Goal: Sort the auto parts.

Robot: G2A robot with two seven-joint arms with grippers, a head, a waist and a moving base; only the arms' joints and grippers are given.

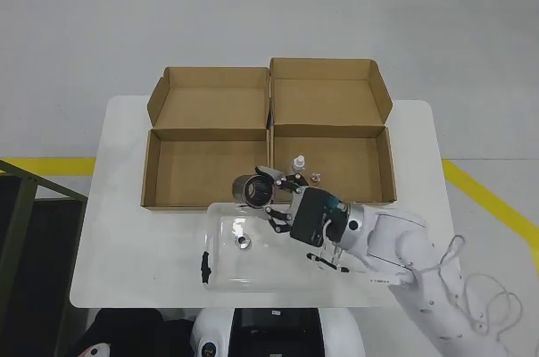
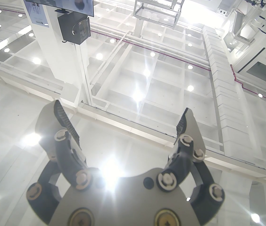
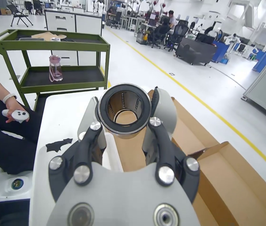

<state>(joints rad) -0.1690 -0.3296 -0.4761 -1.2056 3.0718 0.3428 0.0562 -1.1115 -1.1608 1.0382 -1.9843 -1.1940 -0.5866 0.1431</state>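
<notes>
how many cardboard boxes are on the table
2, side by side on the table, lids open: the left cardboard box, and the right cardboard box with a few small parts in it. No others seem hidden.

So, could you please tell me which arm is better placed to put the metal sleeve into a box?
Right: the right gripper holds the metal sleeve at a cardboard box; the left gripper is open, facing the ceiling.

The right tool [image 3: 125,105] grips a hollow metal sleeve [image 3: 123,127] between its fingers, bore facing the wrist. Beyond the tool lies an open cardboard box [image 3: 218,184], with the white table [image 3: 57,121] alongside.
</notes>
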